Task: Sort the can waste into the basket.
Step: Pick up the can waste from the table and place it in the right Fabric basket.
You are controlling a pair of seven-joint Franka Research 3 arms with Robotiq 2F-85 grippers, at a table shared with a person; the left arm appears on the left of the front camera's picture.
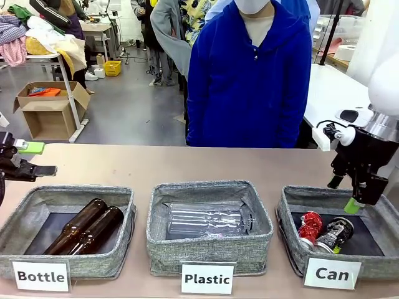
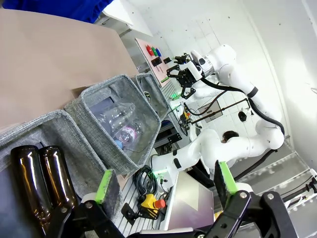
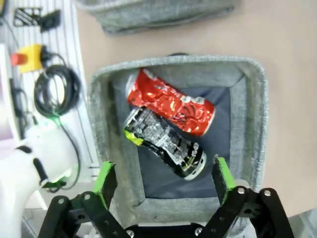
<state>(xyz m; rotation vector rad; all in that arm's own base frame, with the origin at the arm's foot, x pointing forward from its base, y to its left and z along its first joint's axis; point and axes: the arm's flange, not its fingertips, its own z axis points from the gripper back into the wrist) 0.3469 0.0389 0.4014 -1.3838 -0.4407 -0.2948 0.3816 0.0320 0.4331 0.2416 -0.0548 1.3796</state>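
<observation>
Our right gripper [image 3: 162, 179], fingers spread and empty, hangs above the basket [image 3: 255, 99] where the red can [image 3: 171, 102] and black can [image 3: 166, 142] lie touching.

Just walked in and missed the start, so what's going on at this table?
Waste is being sorted into three labelled bins. Both cans, the crushed red can and the black can, already lie side by side in the Can basket. The right gripper hangs open just above that basket, holding nothing. The left gripper waits open at the table's left edge. The person stands at the far side.
</observation>
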